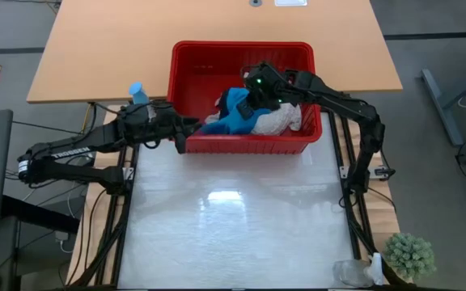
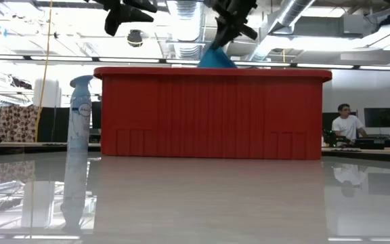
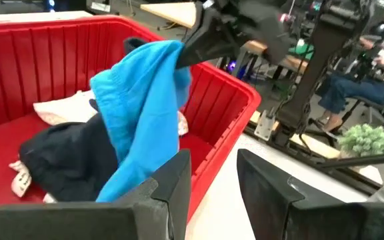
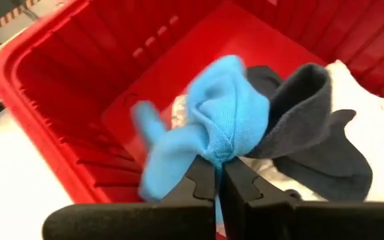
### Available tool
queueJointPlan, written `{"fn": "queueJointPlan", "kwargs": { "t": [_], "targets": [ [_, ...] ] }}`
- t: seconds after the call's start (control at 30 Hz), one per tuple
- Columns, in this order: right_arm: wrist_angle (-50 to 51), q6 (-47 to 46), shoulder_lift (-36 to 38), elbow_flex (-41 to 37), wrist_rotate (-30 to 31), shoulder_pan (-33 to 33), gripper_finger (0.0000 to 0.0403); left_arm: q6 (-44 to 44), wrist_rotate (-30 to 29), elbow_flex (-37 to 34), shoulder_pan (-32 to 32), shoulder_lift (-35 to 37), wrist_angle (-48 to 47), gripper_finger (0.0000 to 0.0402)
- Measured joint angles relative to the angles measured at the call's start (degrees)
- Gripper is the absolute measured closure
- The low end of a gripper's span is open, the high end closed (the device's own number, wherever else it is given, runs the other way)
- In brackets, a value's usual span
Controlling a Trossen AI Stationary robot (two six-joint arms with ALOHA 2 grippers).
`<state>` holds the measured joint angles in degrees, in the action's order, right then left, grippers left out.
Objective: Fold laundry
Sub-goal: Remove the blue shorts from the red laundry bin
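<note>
Three laundry pieces at the red basket [image 1: 241, 144]: my right gripper [image 4: 219, 175] has its fingers pinched on the turquoise garment [image 4: 225, 120], lifted over the basket interior. Navy garment [image 4: 312, 127] and cream cloth [image 1: 285, 120] lie inside the basket. My left gripper [image 3: 212, 180], fingers spread, hovers just outside the basket's rim.

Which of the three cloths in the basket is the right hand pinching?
The bright turquoise-blue garment: the right hand is shut on a fold of it, while the dark navy garment and cream cloth lie loose.
</note>
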<state>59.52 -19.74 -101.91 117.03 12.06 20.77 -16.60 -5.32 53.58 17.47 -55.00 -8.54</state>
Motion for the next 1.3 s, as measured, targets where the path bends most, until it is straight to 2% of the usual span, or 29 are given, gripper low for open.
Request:
{"fn": "queueJointPlan", "kwargs": {
  "t": [0.17,0.27,0.5,0.63,0.8,0.97,1.2,1.3],
  "targets": [
    [0.04,0.14,0.20,2.52,-1.74,-1.16,0.0378,4.92,-7.79,0.02,0.05,-1.35,-2.28,0.0290],
    [0.01,0.62,0.20,4.81,-1.80,-2.26,0.0377,7.21,-8.03,0.01,1.35,-3.22,-1.85,0.0290],
    [0.25,0.99,0.28,8.58,-2.18,-4.86,0.0377,9.82,0.58,0.00,7.32,-8.55,3.54,0.0272],
    [0.22,2.03,0.29,9.18,-2.96,-5.53,0.0377,9.52,8.17,0.00,11.91,-9.94,6.81,0.0240],
    [0.27,2.11,0.29,9.18,-3.20,-6.13,0.0377,11.48,20.89,0.02,16.36,-10.41,11.82,0.0196],
    [0.27,2.17,0.29,9.18,-3.20,-6.13,0.0377,19.55,21.25,0.03,16.70,-11.33,13.08,0.0182],
    [0.22,2.16,0.27,9.18,-5.95,-6.37,0.0377,19.83,21.52,0.04,17.70,-15.08,16.42,0.0182],
    [0.23,2.18,0.27,9.18,-6.02,-6.73,0.0377,17.90,24.90,0.00,18.76,-17.29,19.01,0.0182]
  ]
}}
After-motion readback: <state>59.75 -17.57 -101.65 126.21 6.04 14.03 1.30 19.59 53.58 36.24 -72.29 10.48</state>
